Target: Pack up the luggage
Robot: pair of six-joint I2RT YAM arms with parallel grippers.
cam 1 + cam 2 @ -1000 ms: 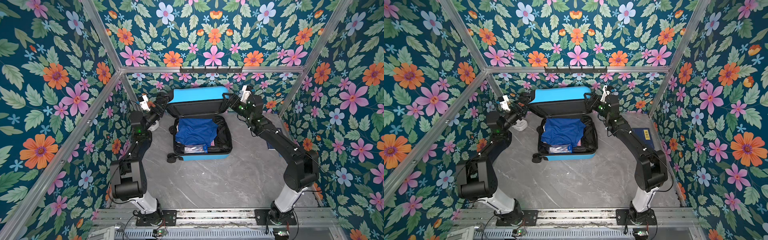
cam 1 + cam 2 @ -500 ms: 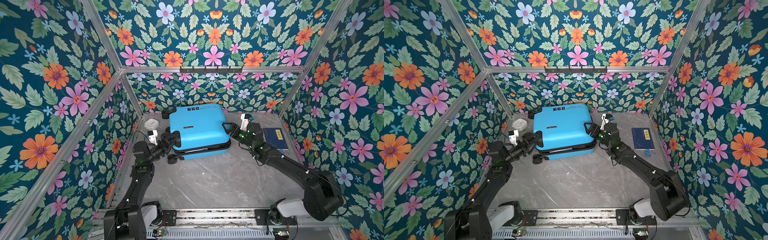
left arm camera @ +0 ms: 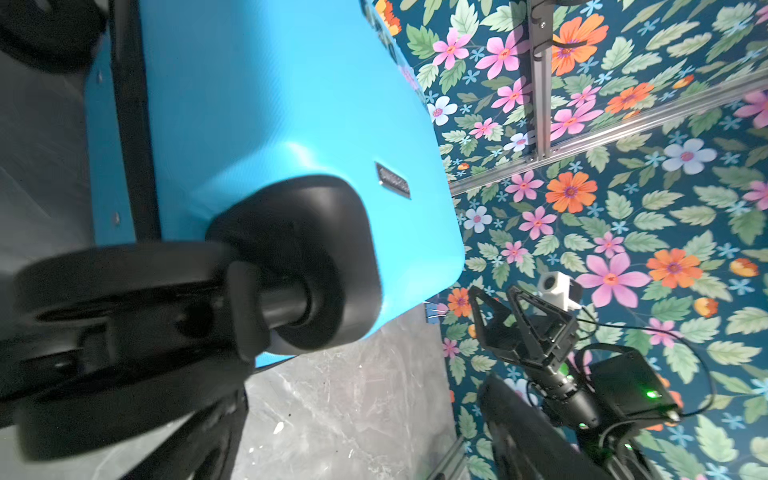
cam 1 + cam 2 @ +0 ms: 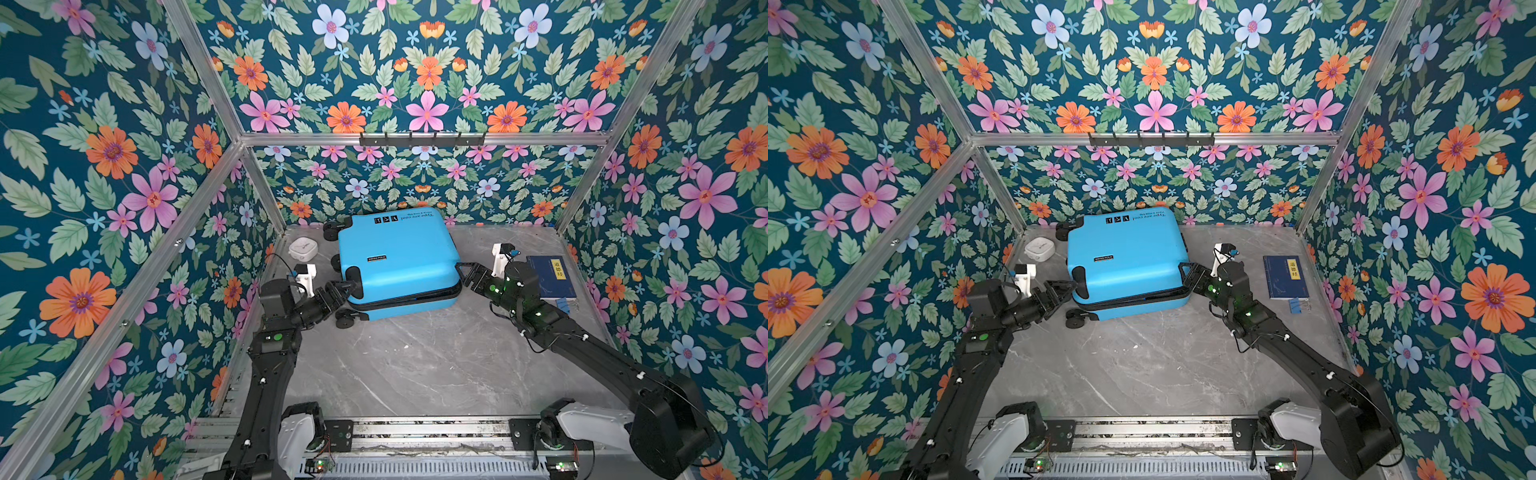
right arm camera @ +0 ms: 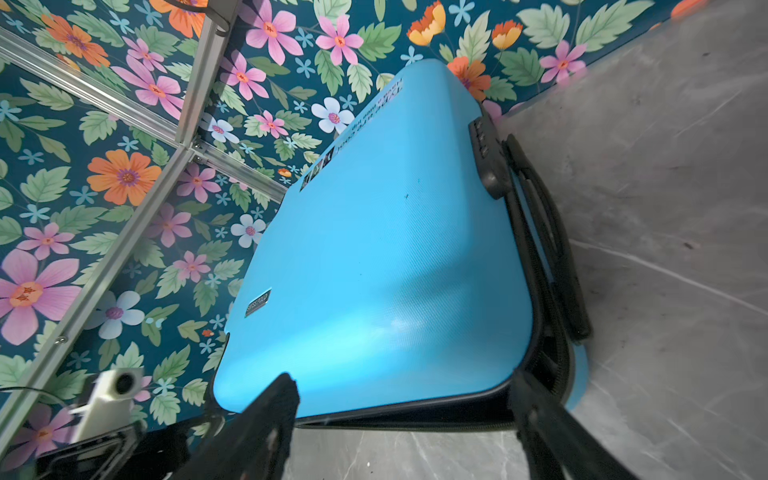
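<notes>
Far left, on the grey marbled counter: small white rounded case, close to the wall.

Left tool: jaws spread wide, tips at the black wheel housing on the near left corner of the luggage. It grips nothing that I can see.

Centre, towards the back wall: the luggage, lying flat. The shell is closed, with a thin dark gap along the near seam. Outline is almost square. The wheel-to-handle line runs across the counter, with casters pointing left and black handle facing right. Bright sky-blue shell, black corners, small dark plate, and black lettering upside down along the far edge.

Right tool: jaws wide, fingers either side of the near right corner, not clamped.

Far right: dark-blue book with yellow label, lying flat. Small blue clip just beside its near edge.
</notes>
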